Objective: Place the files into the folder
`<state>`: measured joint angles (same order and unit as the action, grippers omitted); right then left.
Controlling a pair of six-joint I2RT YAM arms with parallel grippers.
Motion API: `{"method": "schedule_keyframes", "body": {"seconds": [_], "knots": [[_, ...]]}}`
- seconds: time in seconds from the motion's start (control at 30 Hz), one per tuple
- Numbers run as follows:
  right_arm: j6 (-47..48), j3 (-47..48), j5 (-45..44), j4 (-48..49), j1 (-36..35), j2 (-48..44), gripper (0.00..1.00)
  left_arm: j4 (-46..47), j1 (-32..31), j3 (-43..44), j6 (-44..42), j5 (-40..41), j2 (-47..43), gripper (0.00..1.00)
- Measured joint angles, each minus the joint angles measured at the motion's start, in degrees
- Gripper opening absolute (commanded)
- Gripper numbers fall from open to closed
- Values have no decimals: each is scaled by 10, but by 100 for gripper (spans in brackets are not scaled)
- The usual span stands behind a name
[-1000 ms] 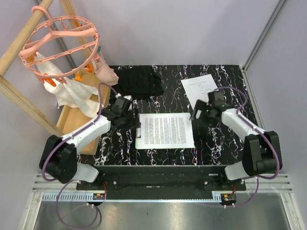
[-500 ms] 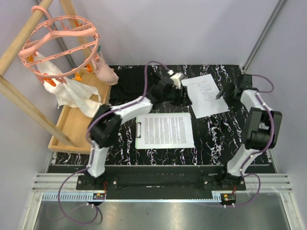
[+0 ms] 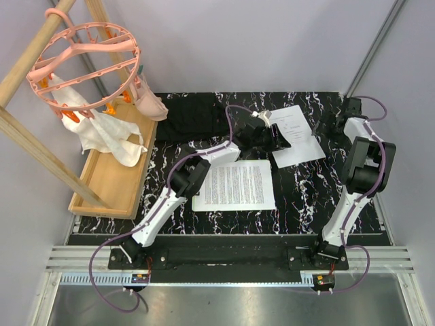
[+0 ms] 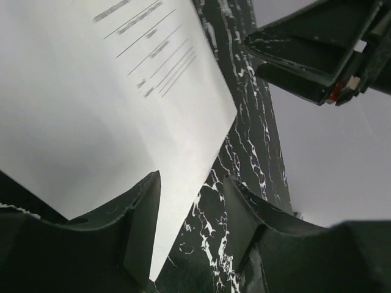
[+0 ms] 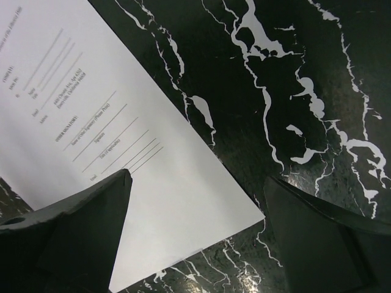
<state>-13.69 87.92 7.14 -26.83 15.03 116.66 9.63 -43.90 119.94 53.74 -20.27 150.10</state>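
Loose form sheet (image 3: 293,133) lies far-right on desk (image 3: 306,193), beyond the folder (image 3: 198,202), long axis approx far-to-near. Your left hand (image 3: 275,139) is at its left edge, half spread, pinching nothing. Right hand (image 3: 343,112) is spread wide, off to the sheet's right. Left's nearer.

I take the printed sheet (image 3: 234,185), mid-table (image 3: 309,193), as my mark; folder probably under it, rim hard to make out | second sheet (image 3: 293,134) behind-right of mark, apart | fabric piece (image 3: 194,119) behind-left | tray (image 3: 112,187) left of mark, on the table | rag (image 3: 112,139) on tray's far end
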Motion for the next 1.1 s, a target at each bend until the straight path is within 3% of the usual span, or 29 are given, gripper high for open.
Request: {"method": "schedule_keyframes", "body": {"seconds": [0.23, 0.77, 0.97, 1.1], "knots": [[13, 6, 21, -12, 0, 39, 100, -26, -1, 1, 72, 20, 15, 47], [-14, -34, 113, 8, -20, 18, 100, -15, 3, 12, 168, -8, 43, 36], [-56, -65, 160, 10, -21, -6, 100, -9, 5, 12, 174, -19, 46, 35], [-127, -136, 193, 66, -18, -60, 100, -9, 5, 12, 174, -21, 46, 35]]}}
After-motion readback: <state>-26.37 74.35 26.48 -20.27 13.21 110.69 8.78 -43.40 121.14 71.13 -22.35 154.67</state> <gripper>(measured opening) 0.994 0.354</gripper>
